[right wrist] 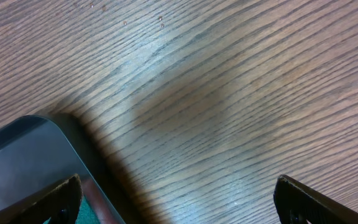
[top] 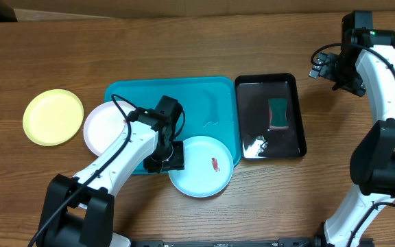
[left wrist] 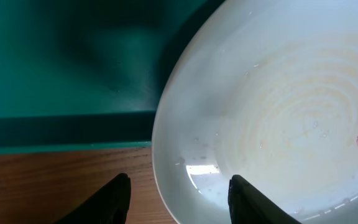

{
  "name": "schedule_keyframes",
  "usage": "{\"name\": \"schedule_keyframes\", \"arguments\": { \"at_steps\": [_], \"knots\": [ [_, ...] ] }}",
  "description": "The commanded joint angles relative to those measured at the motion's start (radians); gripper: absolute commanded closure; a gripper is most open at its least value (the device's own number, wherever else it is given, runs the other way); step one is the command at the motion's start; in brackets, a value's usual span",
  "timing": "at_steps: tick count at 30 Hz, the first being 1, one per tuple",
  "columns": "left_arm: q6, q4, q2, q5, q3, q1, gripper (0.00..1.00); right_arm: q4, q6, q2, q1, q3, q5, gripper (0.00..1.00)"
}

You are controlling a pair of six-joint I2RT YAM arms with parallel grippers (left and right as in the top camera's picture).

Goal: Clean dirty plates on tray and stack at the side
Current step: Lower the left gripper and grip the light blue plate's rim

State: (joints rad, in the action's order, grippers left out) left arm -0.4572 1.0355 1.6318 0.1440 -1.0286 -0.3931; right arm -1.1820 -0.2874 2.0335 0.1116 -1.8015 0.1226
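Left gripper (left wrist: 179,180), jaws spread apart, straddles the rim of the light blue plate (left wrist: 278,112), which overhangs the turquoise tray's (left wrist: 67,68) edge.

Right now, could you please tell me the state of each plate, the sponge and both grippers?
Light blue plate: dirty, red smear, lying across the tray's front rim.
White plate: a bit of red smear visible, over the tray's left rim.
Yellow plate: no smear visible, on the table.
Sponge: lying in the black tray.
Left gripper: open, straddling the light blue plate's rim.
Right gripper: open, empty, above the table.
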Motion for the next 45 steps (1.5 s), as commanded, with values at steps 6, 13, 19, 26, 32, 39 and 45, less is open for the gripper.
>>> {"name": "schedule_keyframes", "arguments": {
  "at_steps": [6, 13, 19, 26, 32, 39, 45],
  "knots": [
    [-0.015, -0.002, -0.002, -0.025, 0.006, -0.005, 0.54, 0.003, -0.005, -0.027, 0.002, -0.006, 0.008, 0.00],
    [-0.015, 0.000, -0.002, -0.024, 0.006, -0.005, 0.61, 0.003, -0.005, -0.027, 0.002, -0.006, 0.008, 0.00],
    [-0.015, -0.003, -0.002, -0.025, 0.006, -0.005, 0.60, 0.003, -0.005, -0.027, 0.002, -0.006, 0.008, 0.00],
    [-0.016, -0.005, -0.002, -0.024, 0.006, -0.005, 0.60, 0.003, -0.005, -0.027, 0.002, -0.006, 0.008, 0.00],
    [-0.023, -0.019, -0.002, -0.024, 0.012, -0.007, 0.61, 0.003, -0.005, -0.027, 0.002, -0.006, 0.008, 0.00],
    [-0.022, -0.053, -0.002, -0.027, 0.052, -0.006, 0.62, 0.003, -0.005, -0.027, 0.002, -0.006, 0.008, 0.00],
    [-0.023, -0.050, -0.002, -0.072, 0.054, -0.006, 0.63, 0.003, -0.005, -0.027, 0.002, -0.006, 0.008, 0.00]
  ]
}}
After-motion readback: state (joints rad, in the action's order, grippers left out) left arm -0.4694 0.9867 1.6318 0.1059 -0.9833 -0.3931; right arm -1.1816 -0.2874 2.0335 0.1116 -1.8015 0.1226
